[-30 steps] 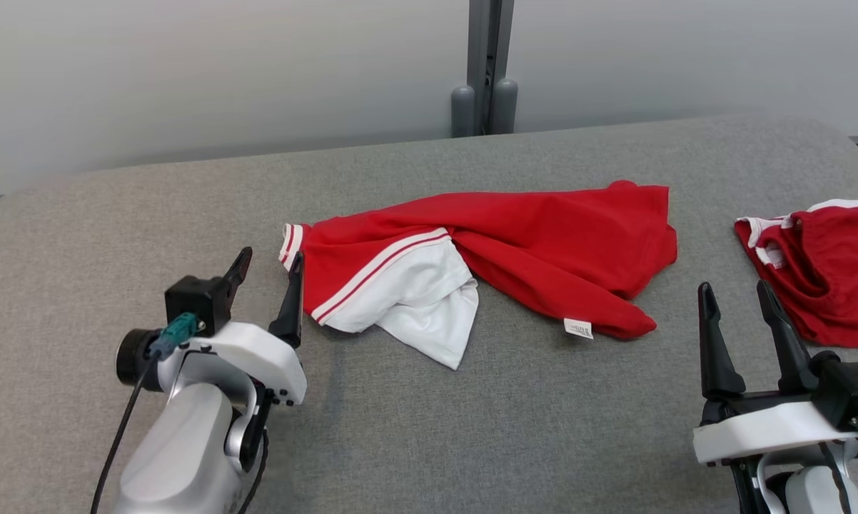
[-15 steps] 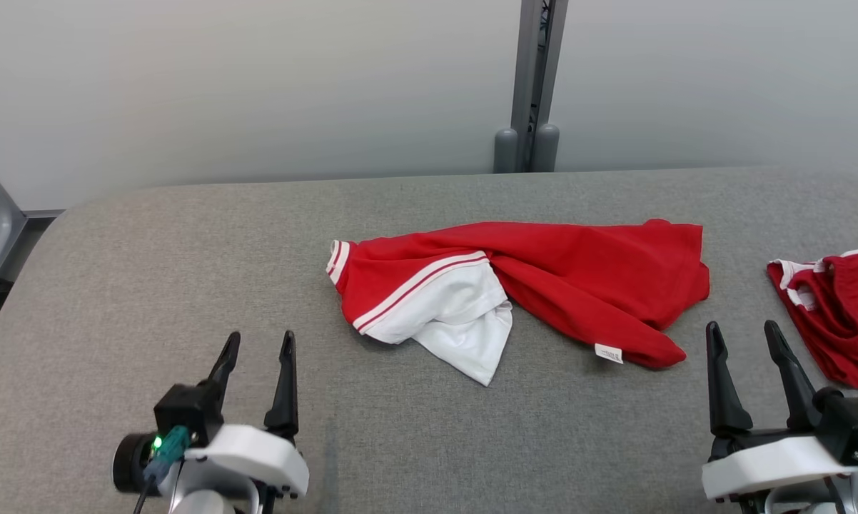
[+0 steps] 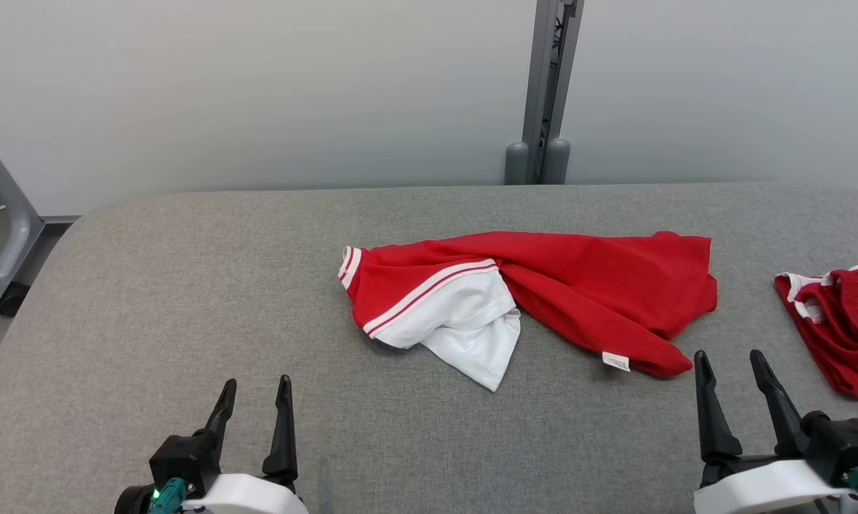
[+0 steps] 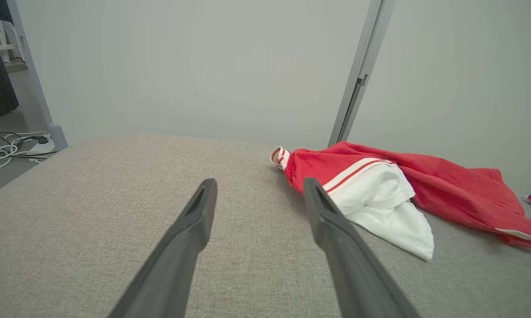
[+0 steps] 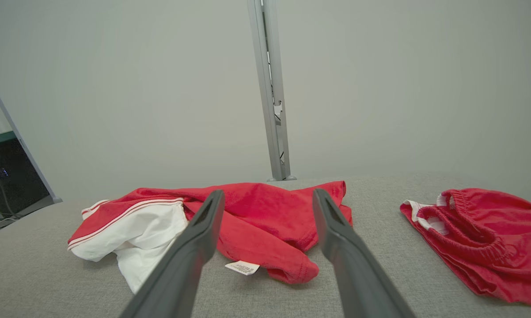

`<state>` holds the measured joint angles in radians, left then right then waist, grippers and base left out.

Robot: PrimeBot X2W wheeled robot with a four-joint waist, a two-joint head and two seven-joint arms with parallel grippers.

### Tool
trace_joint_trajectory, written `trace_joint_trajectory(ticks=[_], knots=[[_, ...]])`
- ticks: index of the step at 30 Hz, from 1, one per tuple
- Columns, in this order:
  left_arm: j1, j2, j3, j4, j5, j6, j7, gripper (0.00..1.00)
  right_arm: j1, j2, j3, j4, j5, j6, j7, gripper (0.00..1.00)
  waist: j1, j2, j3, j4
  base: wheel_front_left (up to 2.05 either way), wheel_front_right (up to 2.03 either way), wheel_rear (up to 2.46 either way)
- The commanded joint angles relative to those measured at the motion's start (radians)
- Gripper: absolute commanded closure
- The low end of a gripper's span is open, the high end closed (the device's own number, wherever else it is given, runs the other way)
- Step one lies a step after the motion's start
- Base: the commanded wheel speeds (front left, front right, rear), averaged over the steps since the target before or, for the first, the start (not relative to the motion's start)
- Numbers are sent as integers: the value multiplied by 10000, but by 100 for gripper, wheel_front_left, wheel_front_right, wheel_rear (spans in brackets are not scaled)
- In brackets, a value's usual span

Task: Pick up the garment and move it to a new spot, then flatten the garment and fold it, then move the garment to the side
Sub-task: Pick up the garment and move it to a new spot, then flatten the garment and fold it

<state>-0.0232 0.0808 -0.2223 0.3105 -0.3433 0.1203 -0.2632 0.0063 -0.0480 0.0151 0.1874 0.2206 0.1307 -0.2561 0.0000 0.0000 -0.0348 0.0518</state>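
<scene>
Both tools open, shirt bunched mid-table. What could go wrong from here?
1. The shirt lies twisted, with red and white layers overlapping. A pinch may catch several layers, so it might not flatten.
2. The right tool points at the gap between the shirt's hem and the shorts. A drifting reach could snag the shorts.
3. The left tool is far from the sleeve, so a long reach may push the cloth.

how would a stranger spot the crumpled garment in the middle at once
On the grey padded table, look in front of the upright grey post. The garment lies crumpled there, red with a big white panel and a small tag, unlike the smaller red bundle with a gathered waistband to its right.
</scene>
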Motion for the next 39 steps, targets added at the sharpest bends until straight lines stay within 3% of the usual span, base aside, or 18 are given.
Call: trace_joint_trajectory(ticks=[1,18,24,34,39], knots=[[116,25,68,-27,68,13,-17,0,31,-52,8,45,25,1,-77,0,0,0,0,-6,0,0,0],[41,-55,186,105,232,-133,-19,0,-117,-52,28,115,-75,1,-109,0,0,0,60,-38,0,0,0],[-108,-133,39,379,-174,-372,56,0,-161,-52,98,86,-84,1,-113,0,0,0,165,-131,0,0,0],[-1488,-238,-783,1768,-660,-955,646,0,-489,-52,220,58,-118,1,-67,0,0,0,825,-940,0,0,0],[-2378,-270,-981,2753,-1223,-1010,741,0,-747,-51,219,49,-133,1,-77,0,0,0,1314,-1554,0,0,0]])
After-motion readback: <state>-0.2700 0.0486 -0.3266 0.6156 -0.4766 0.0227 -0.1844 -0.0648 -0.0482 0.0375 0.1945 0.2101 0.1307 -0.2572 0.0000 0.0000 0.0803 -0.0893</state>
